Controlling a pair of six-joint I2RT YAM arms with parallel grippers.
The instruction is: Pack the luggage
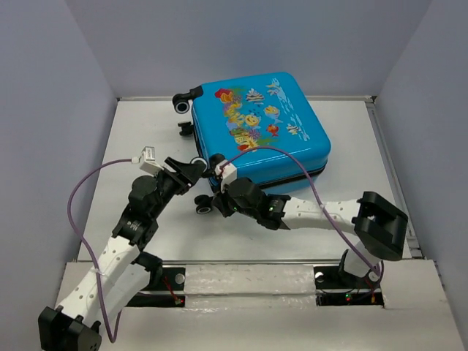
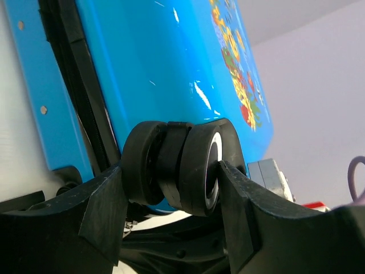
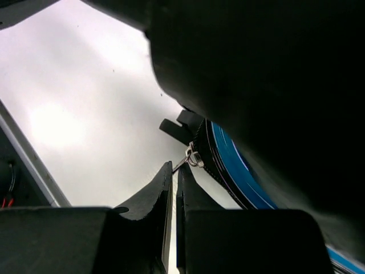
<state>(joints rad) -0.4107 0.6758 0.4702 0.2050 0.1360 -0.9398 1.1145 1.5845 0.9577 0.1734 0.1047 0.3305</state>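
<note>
Nearest us, the right gripper (image 3: pixel 174 171) had its fingers pressed together, nipping the zipper pull (image 3: pixel 192 157) at the suitcase's front corner. Left gripper (image 2: pixel 171 188) pinched a wheel (image 2: pixel 185 168), both fingers touching it. Beyond them the luggage (image 1: pixel 263 124) lay flat on the table (image 1: pixel 131 131), print up, near the far wall

The suitcase (image 1: pixel 263 135) blocks the upper centre of the table (image 1: pixel 128 139). Open table lies to its left, with a narrower strip to its right. The left arm (image 1: pixel 121 248) and right arm (image 1: pixel 322 212) crowd its lower-left corner, and cables (image 1: pixel 71 208) loop beside them.
</note>
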